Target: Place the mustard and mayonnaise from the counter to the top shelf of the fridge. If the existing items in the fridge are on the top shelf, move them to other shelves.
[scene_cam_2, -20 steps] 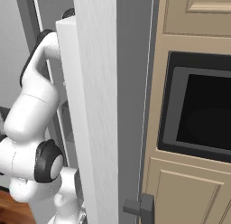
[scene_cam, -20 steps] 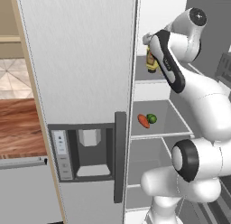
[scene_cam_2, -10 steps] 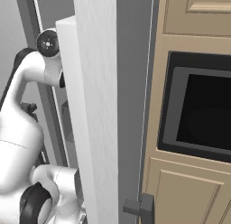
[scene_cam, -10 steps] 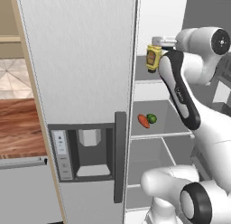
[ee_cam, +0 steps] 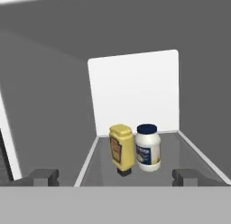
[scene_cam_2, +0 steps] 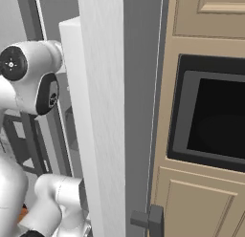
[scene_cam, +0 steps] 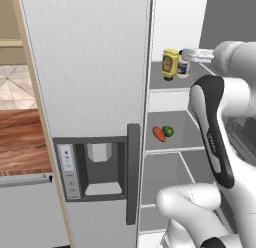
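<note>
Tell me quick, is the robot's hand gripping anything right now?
Gripper: open, holding nothing; the mustard and mayonnaise stand free on the shelf.

The jaws are standing wide apart, and ahead of them, well clear, the mustard (ee_cam: 122, 149) and the mayonnaise (ee_cam: 148, 147) are standing upright on the top shelf (ee_cam: 189, 151) of the fridge (scene_cam: 90, 67). Seen along the jaws, the mustard is sitting left of the mayonnaise, the two just beside each other and roughly centred between the fingertips (ee_cam: 43, 177). From the left base view, the gripper (scene_cam: 186, 54) is hovering right of the mayonnaise (scene_cam: 183, 68). On the shelf below (scene_cam: 170, 147), beneath the jaws, the carrot (scene_cam: 158, 134) is lying left of the green vegetable (scene_cam: 168, 131), the two touching. The tabletop (scene_cam: 22, 142) is lying far left, beyond the fridge door.
</note>
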{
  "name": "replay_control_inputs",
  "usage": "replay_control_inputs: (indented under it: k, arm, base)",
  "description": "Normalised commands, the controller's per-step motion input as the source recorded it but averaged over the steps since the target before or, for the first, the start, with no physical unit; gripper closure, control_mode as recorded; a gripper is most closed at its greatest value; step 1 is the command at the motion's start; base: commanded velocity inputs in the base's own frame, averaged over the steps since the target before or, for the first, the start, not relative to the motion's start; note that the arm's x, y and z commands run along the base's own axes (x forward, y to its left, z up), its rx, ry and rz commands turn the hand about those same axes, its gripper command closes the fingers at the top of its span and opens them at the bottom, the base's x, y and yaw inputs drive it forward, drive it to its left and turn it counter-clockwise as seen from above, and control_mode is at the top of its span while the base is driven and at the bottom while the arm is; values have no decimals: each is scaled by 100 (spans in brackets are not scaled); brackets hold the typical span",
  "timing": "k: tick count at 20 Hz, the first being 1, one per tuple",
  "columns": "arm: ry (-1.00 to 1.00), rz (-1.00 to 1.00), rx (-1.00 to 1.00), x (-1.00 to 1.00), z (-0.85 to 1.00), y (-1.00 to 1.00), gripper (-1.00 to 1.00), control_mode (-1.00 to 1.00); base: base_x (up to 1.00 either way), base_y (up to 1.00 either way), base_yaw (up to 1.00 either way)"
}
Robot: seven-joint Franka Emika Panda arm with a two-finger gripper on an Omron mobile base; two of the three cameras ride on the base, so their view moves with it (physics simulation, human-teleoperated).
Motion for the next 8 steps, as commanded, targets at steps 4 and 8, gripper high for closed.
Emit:
replay_control_inputs:
  k: [4,8]
  arm:
    - [2,-2,0,-100,4,4,-100,-100]
    - [0,6,-3,-100,-6,3,-100,-100]
  base:
    - [0,0,0]
    - [0,0,0]
